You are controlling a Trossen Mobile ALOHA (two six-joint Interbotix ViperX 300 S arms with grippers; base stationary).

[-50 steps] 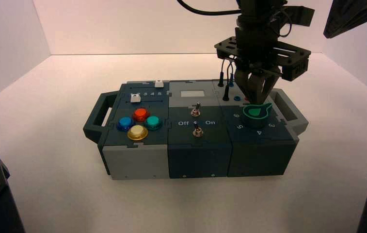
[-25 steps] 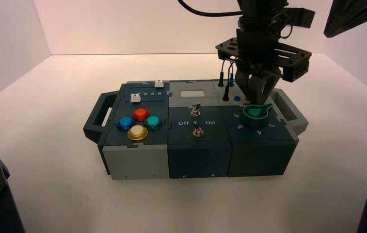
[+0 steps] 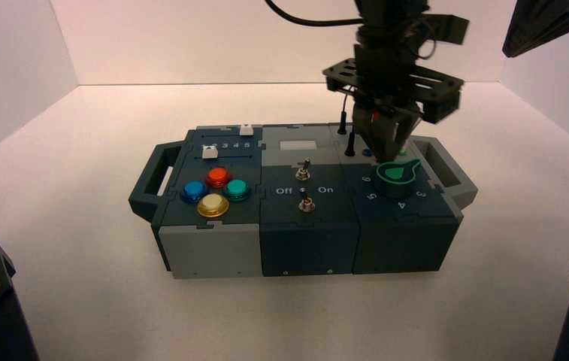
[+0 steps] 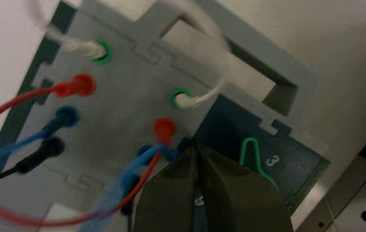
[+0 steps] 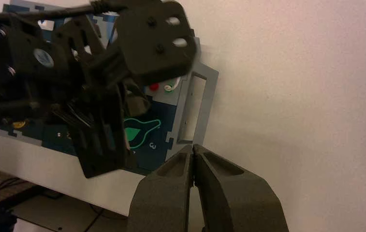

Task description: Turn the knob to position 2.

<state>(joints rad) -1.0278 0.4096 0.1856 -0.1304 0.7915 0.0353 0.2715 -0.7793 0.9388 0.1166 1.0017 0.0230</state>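
Knob (image 3: 395, 188), at the box's (image 3: 307, 248) front right; left pincer (image 3: 388, 159), closed, just behind it; right pincer (image 3: 509, 54), closed, idle beyond. An off-centre push could slip, leaving 2 unreached.

A white 3 (image 4: 272, 160) is plain on the box's dark panel (image 3: 371, 214), just beside the knob (image 3: 395, 180); the right wrist view shows that same 3 too. A 2nd digit (image 4: 198, 200) stands on that panel, also near the knob, and could be a 6 or a 9: its turned angle leaves that open. More white digits (image 3: 402, 205) curve along the knob's near side, too small to copy surely. Left of the knob, 2 short white words (image 3: 305, 190) flank a switch, and farther left a row of small white digits (image 3: 236, 145) runs between the sliders; both are too small to copy surely.
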